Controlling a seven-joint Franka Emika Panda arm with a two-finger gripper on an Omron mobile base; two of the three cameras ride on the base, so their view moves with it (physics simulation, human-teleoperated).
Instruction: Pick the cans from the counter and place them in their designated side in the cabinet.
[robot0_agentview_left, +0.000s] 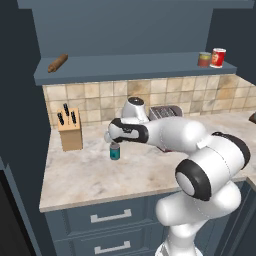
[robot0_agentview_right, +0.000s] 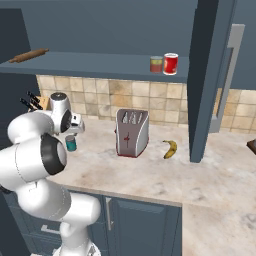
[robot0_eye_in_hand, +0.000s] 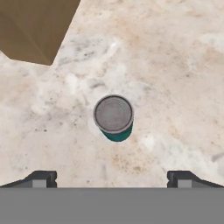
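A teal-labelled can (robot0_agentview_left: 115, 151) (robot0_agentview_right: 70, 143) with a grey metal top (robot0_eye_in_hand: 113, 113) stands upright on the beige marbled counter (robot0_agentview_left: 95, 177) (robot0_agentview_right: 200, 170). My gripper (robot0_agentview_left: 112, 140) (robot0_agentview_right: 75, 131) (robot0_eye_in_hand: 111, 177) hangs higher than the can but off to one side, open, its two tips spread wide with nothing between them. The shorter can (robot0_agentview_left: 204, 59) (robot0_agentview_right: 156, 64), labelled red-orange and yellow-green, stands at the right end of the cabinet's shelf board (robot0_agentview_left: 125, 67) (robot0_agentview_right: 100, 65).
A red can with white bands (robot0_agentview_left: 218, 58) (robot0_agentview_right: 171, 64) stands beside the shorter can. A rolling pin (robot0_agentview_left: 57, 63) (robot0_agentview_right: 28, 55) lies at the shelf's left end. A knife block (robot0_agentview_left: 70, 131) (robot0_eye_in_hand: 35, 26) is left of the teal can, and a toaster (robot0_agentview_right: 132, 132) and banana (robot0_agentview_right: 170, 148) are to its right.
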